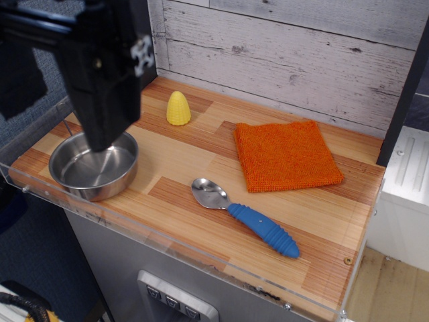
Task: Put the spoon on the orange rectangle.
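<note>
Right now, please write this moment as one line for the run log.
phase: before pickup | gripper: over steel bowl, jaws open | spoon: on table, untouched, in front of orange rectangle | orange rectangle: bare

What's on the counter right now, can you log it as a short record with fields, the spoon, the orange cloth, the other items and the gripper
spoon: lying flat on the wooden counter, silver bowl toward the left, blue handle toward the right
orange rectangle: flat cloth behind the spoon, apart from it, nothing on it
steel bowl: at the left end, empty
yellow cone: upright near the back wall
gripper: above the steel bowl, holding nothing visible; open
task status: spoon not yet on the cloth
</note>
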Controlling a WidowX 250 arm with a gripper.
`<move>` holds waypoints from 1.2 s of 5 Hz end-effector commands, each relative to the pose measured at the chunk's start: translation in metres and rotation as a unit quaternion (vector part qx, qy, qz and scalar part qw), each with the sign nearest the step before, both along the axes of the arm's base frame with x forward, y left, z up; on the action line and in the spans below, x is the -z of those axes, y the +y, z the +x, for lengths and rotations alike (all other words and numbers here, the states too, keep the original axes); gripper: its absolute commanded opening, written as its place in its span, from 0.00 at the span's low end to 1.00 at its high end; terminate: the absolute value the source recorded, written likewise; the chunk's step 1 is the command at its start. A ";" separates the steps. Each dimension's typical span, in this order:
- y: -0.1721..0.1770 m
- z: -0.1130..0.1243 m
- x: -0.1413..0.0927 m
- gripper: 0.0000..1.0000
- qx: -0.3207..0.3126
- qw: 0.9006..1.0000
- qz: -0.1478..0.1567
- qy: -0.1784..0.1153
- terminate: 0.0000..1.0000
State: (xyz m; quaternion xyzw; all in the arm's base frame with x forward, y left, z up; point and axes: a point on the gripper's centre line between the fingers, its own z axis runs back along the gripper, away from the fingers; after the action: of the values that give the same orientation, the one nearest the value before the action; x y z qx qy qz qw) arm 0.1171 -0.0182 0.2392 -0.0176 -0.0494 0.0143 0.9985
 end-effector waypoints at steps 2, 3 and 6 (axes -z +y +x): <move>0.002 0.006 -0.001 1.00 -0.012 1.000 0.004 0.002 0.00; 0.004 0.019 0.001 1.00 -0.033 0.999 -0.001 0.000 0.00; -0.020 0.037 0.019 1.00 -0.225 0.972 -0.066 -0.007 0.00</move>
State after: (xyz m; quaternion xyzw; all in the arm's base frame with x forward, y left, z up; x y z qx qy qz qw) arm 0.1525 -0.0413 0.2158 -0.0726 -0.0485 0.2498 0.9644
